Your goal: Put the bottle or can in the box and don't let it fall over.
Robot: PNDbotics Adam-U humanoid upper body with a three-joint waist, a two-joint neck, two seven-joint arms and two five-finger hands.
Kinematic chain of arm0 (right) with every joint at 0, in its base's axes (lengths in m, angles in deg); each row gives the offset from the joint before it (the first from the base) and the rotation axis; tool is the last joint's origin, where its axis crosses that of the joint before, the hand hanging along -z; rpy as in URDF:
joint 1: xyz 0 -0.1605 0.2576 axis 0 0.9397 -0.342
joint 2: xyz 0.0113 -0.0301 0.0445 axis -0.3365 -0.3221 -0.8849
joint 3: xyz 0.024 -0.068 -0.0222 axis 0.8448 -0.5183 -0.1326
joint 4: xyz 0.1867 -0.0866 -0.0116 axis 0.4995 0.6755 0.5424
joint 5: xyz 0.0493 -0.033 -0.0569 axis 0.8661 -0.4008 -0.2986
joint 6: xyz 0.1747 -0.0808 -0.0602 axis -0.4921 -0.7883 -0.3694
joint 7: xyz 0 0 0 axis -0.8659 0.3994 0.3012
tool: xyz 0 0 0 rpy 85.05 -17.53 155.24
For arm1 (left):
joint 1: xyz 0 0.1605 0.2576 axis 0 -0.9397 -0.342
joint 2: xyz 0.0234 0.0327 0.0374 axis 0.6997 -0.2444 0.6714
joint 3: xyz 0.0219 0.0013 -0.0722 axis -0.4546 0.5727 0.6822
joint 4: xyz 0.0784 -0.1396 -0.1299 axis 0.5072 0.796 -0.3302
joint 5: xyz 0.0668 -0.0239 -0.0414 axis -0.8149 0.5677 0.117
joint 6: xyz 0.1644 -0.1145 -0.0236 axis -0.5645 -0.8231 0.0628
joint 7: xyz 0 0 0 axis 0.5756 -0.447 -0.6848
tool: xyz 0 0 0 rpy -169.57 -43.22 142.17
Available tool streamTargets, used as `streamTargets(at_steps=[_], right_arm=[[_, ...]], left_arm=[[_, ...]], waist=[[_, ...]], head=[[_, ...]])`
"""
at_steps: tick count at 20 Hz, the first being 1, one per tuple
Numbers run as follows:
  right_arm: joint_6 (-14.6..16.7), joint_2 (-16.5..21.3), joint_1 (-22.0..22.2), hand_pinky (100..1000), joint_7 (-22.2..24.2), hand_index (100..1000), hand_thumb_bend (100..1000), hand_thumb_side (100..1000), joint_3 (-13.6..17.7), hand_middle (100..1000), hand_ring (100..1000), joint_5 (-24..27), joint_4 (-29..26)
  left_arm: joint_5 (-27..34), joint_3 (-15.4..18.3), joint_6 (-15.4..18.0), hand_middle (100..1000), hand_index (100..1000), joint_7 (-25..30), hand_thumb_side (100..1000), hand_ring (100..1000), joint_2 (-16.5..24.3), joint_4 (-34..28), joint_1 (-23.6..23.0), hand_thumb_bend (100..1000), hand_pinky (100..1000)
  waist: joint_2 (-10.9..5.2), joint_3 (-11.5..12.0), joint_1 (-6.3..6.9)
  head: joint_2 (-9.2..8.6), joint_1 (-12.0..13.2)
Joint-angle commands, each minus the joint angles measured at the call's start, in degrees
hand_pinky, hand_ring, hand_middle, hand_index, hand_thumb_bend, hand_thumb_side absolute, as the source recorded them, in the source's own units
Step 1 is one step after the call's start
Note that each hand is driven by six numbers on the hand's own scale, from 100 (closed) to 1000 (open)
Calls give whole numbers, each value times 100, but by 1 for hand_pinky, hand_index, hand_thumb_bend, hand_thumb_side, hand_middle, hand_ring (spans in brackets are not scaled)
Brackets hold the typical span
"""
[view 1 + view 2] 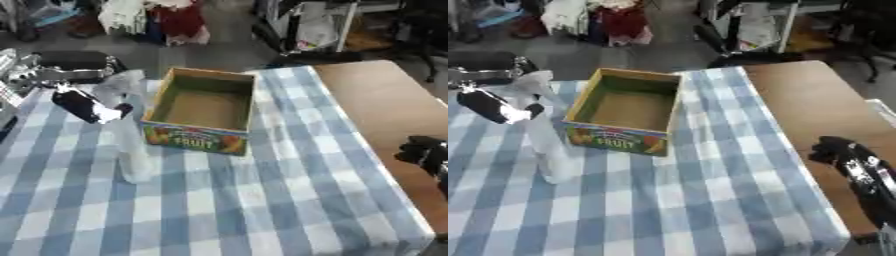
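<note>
A clear, blurred plastic bottle [131, 135] stands upright on the blue-and-white checked worktop [262, 200], just left of the open cardboard fruit box [203, 110]. The left hand [87, 106] curls round its upper part. The right hand [842, 155] rests at the right edge, fingers open, holding nothing.

The cardboard fruit box [204, 111] stands open-topped on the blue-checked tablecloth [262, 200], its inside bare, so entry from above is unobstructed. Just beside its left wall, the left hand [86, 105] and the clear bottle [129, 135] it grips fill the gap there; the bottle stands taller than the box rim. In front of the box the cloth lies bare. To the right, cloth and bare wooden tabletop [385, 105] lie open up to the right hand [846, 157] at the edge.
</note>
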Motion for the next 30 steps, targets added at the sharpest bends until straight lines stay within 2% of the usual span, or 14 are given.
streamTargets(at_steps=[1,5,11,15,20,22,30], right_arm=[[-15,104,-63,805,-3,803,100,776,21,684,706,30,-75],[-18,102,-63,805,-5,803,100,776,23,684,706,32,-72],[-23,102,-65,806,-4,803,100,777,24,684,706,33,-72],[-25,108,-60,806,-8,803,100,776,30,684,706,29,-68],[-31,109,-55,806,-9,803,100,776,30,684,706,25,-69],[-34,109,-54,806,-8,803,100,775,29,684,706,25,-70],[-39,106,-52,806,6,804,100,776,14,683,706,28,-64]], left_arm=[[45,133,1465,315,605,1349,190,345,86,-94,103,100,377],[239,184,1436,169,475,1059,221,229,102,-161,106,100,259],[522,288,1430,108,417,935,196,175,237,-331,151,100,246],[642,484,1366,100,405,864,176,166,404,-453,244,100,251],[485,808,1201,100,413,473,136,167,545,-456,479,100,284],[384,887,1124,100,414,244,125,168,542,-391,567,100,312],[-326,1045,918,116,432,-728,100,177,295,-280,845,100,316]], waist=[[-65,0,-9],[-66,4,-13],[-72,10,-12],[-82,18,-10],[-104,32,-7],[-112,31,-6],[-121,-27,-7]], head=[[-75,12],[-82,13],[-85,19],[-69,16],[-56,-13],[-51,-15],[-41,-15]])
